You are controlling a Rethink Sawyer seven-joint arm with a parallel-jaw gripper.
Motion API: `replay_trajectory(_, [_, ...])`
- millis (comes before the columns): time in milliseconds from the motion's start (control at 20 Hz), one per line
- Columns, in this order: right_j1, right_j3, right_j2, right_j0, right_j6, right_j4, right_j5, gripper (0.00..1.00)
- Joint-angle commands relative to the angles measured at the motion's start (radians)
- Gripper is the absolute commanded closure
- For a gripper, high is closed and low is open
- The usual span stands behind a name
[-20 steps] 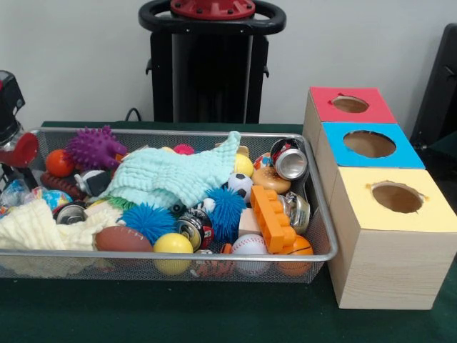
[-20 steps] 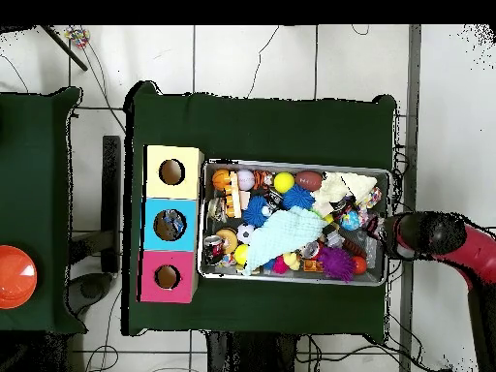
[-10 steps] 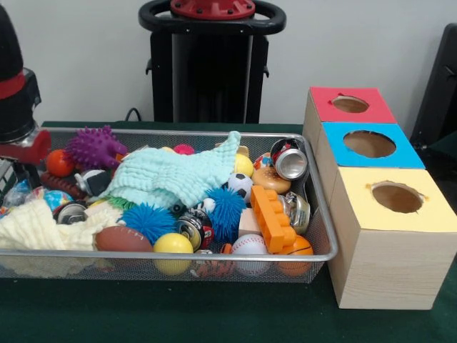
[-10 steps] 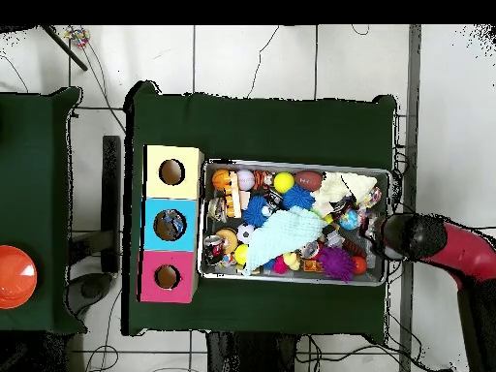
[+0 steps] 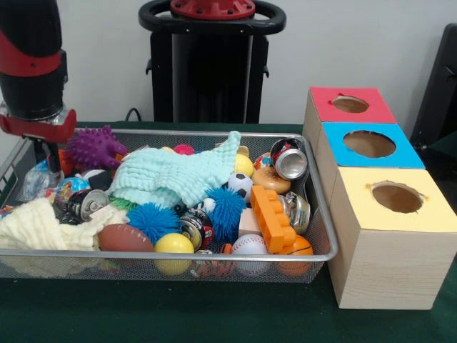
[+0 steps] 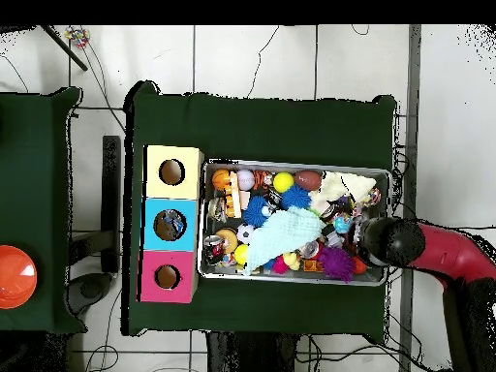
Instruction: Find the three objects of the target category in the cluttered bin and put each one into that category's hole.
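A wire bin (image 5: 314,254) holds mixed clutter: a crushed can (image 5: 290,163) at the right, a can (image 5: 86,203) by the yellow cloth (image 5: 36,227), a mint cloth (image 5: 178,174), a purple spiky ball (image 5: 93,146), blue spiky balls (image 5: 148,219), a football (image 5: 123,238) and an orange brick (image 5: 272,216). My gripper (image 5: 48,158) hangs on the red and black arm over the bin's left end, just left of the purple ball. In the overhead view the gripper (image 6: 373,240) sits over the bin's (image 6: 295,165) right end. Red (image 5: 350,104), blue (image 5: 369,144) and yellow (image 5: 396,198) boxes each have a round hole.
The three boxes stand in a row against the bin's right side in the front view. The robot's black pedestal (image 5: 211,64) rises behind the bin. A red round object (image 6: 15,276) lies on the separate table at the overhead view's left.
The arm has swung from the picture's left edge inward over the bin's left end. The can by the yellow cloth has shifted and tilted, and the orange ball is now partly hidden.
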Motion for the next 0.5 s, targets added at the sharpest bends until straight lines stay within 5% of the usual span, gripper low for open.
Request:
replay_trajectory(50, [-0.079, 0.118, -0.036, 0.053, 0.159, 0.058, -0.009, 1.0])
replay_trajectory(500, [-0.2, 0.145, -0.1, 0.136, 0.177, 0.115, 0.051, 1.0])
